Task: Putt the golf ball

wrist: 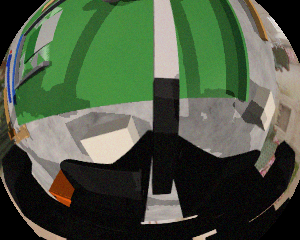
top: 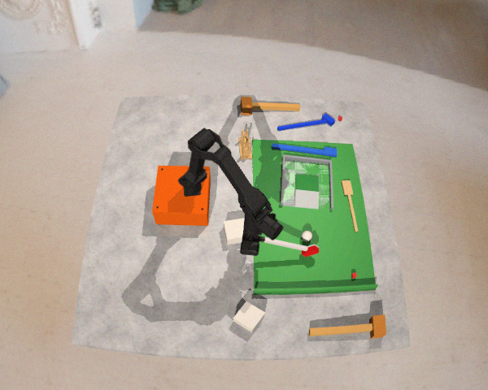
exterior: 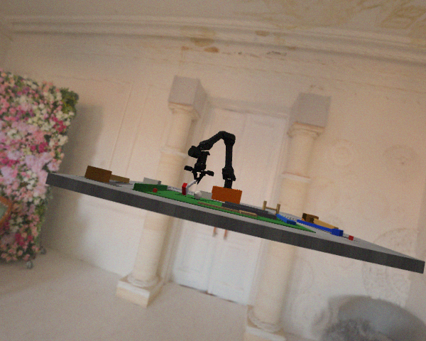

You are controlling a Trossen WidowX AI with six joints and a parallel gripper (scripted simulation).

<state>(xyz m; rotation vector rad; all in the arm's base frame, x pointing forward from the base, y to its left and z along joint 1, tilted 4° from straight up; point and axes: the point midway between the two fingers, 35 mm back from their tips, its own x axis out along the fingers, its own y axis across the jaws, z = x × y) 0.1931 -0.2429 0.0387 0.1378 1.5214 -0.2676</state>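
Observation:
My gripper (top: 261, 239) (exterior: 197, 179) (wrist: 158, 135) is shut on the black grip of the red putter. The putter's white shaft (top: 284, 244) (wrist: 166, 45) slants down from the fingers to its red head (top: 310, 250) (exterior: 184, 189). The head's shadow lies apart from it, so it seems a little above the green mat (top: 277, 272) (wrist: 110, 75). The white golf ball (top: 307, 235) (exterior: 197, 195) rests on the mat close to the head, on the ramp side. The pale ramp (top: 307, 199) leads to the raised green (top: 307, 183) inside grey walls (top: 331, 184).
A blue bar (top: 302, 149) and a wooden paddle (top: 348, 188) flank the walled green. White blocks (top: 234, 231) (top: 249, 315) are near the mat's arm-side edge. A red cube (top: 353, 275) is near the raised mat edge. Wooden mallets (top: 276, 106) (top: 341, 330) and a blue club (top: 302, 123) lie beyond.

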